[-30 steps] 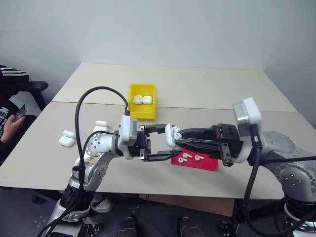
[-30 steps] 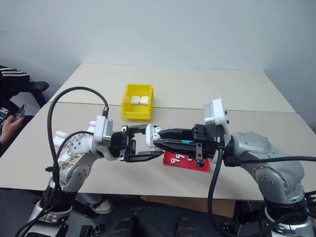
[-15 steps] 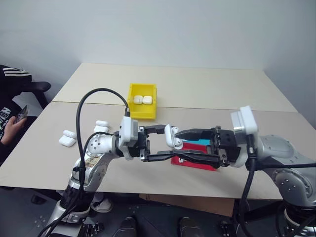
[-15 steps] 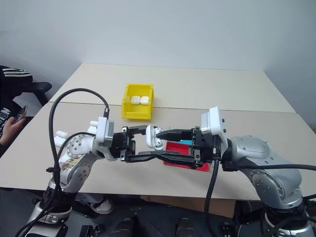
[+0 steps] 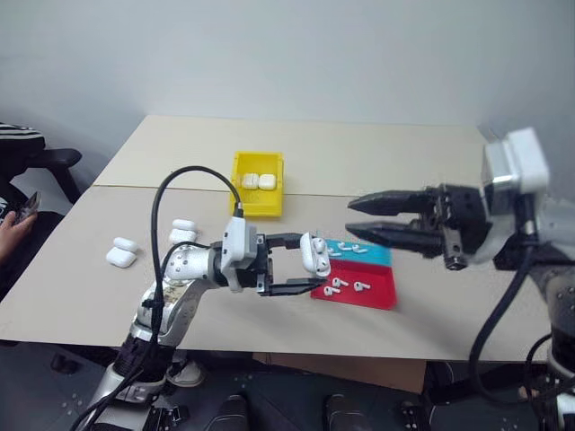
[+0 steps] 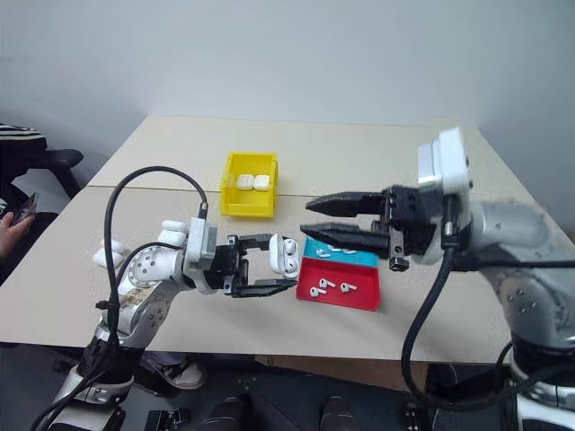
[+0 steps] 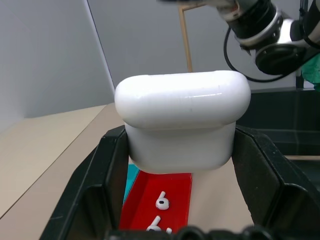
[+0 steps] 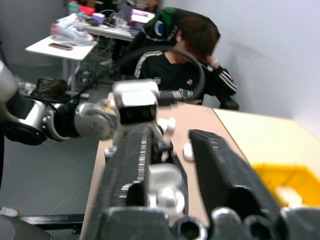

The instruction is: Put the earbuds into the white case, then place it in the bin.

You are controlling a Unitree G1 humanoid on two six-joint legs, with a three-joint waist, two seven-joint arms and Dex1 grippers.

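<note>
The left gripper [image 5: 301,268] clamps the white case [image 5: 315,254] above the table, near the tray's left edge. The right gripper [image 5: 352,218], fingers narrowly parted, hangs empty above the tray.

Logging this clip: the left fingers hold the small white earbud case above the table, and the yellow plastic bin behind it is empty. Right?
Not quite. The yellow plastic bin already holds two white cases, as the left eye view shows. The left fingers do hold the small white earbud case.

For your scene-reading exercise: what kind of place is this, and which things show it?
Probably a robotics lab or office workroom: plain tables against a bare wall, a person seated at a desk, and a cluttered workbench behind.
</note>
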